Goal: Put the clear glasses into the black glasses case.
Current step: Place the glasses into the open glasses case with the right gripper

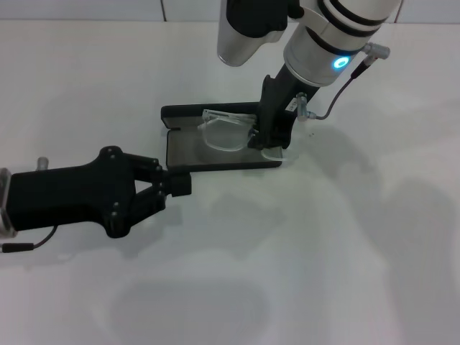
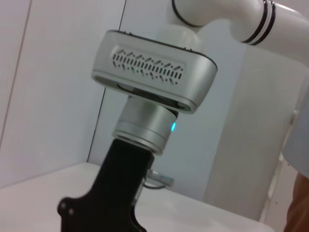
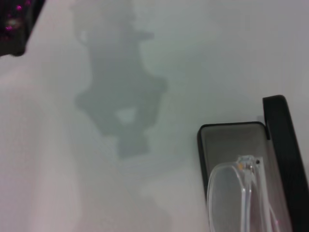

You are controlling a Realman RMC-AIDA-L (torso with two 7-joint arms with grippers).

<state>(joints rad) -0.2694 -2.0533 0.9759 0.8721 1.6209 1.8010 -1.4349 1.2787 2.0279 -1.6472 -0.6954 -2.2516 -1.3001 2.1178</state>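
Leftmost, the left gripper [image 1: 180, 184] hangs well above the white table [image 1: 345, 251], its fingers nearly closed on nothing, tips just beside the black glasses case [image 1: 215, 154]. That case lies open, grey lining up, lid standing along its far edge, long axis running left to right. Above it hang the clear glasses [image 1: 228, 133], colourless and transparent, lengthwise along the case. At their middle the right gripper [image 1: 271, 140] pinches them.
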